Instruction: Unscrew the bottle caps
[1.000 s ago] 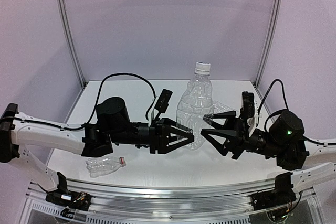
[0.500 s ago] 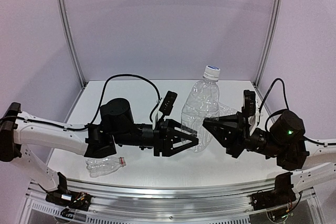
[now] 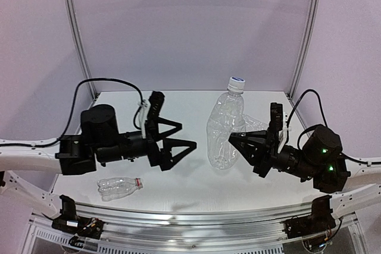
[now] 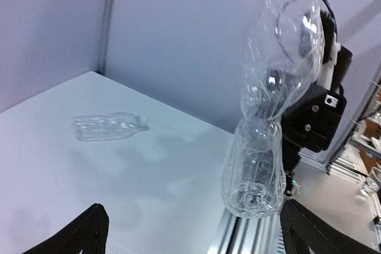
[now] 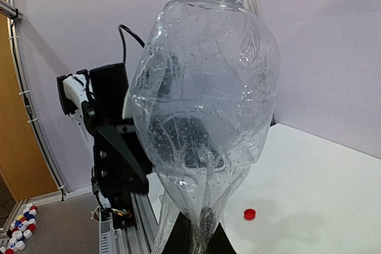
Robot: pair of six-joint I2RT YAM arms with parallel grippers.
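A large clear bottle [image 3: 225, 129] stands slightly tilted at mid-table, with a white, blue-topped cap [image 3: 236, 82] on its neck. My right gripper [image 3: 233, 140] is shut on its crumpled lower waist, and in the right wrist view the black fingertips pinch the plastic [image 5: 201, 230]. My left gripper [image 3: 188, 135] hangs open well to the left of the bottle, holding nothing; its fingertips [image 4: 83, 236] show at the bottom corners of the left wrist view. A loose red cap [image 5: 249, 213] lies on the table beyond the bottle.
A small clear bottle [image 3: 119, 187] with a red neck ring lies on its side near the front left edge; another one, behind the large bottle, shows as the small bottle [image 4: 110, 126] in the left wrist view. Metal rails [image 3: 190, 218] border the front. Several coloured caps [image 5: 18, 218] lie off the table.
The left gripper let go of the large bottle, opened wide and drew back to the left. The right gripper closed on the bottle, which leaned slightly right.
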